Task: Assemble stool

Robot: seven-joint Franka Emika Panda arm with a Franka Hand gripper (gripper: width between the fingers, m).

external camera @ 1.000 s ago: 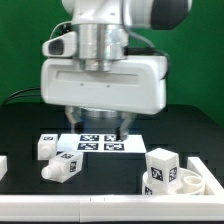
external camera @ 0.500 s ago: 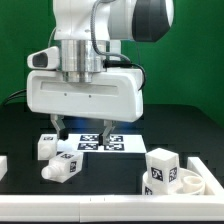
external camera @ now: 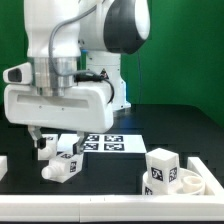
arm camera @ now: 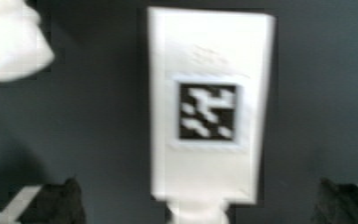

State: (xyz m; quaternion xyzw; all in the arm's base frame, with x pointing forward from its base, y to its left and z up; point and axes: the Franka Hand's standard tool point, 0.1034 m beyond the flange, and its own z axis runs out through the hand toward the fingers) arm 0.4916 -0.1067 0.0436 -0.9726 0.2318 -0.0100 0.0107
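Note:
In the exterior view my gripper point(external camera: 54, 139) hangs open over two white stool legs at the exterior view's left: one leg point(external camera: 45, 148) lies farther back and one leg point(external camera: 63, 166) nearer the front. A third tagged leg point(external camera: 160, 171) stands at the exterior view's right, on the round white seat point(external camera: 191, 179). In the wrist view a long white leg point(arm camera: 208, 100) with a black-and-white tag lies below and between my open fingers; one finger point(arm camera: 44, 203) shows dark. My gripper point(arm camera: 197, 206) holds nothing. Another white leg point(arm camera: 16, 45) lies off to the side.
The marker board point(external camera: 104, 143) lies flat on the black table behind the legs. A white border rail point(external camera: 110, 208) runs along the front edge. A white piece point(external camera: 3, 165) sits at the far left edge of the exterior view.
My arm has swung from above the marker board toward the exterior view's left and now hangs over the two legs there. The gripper stays open and empty.

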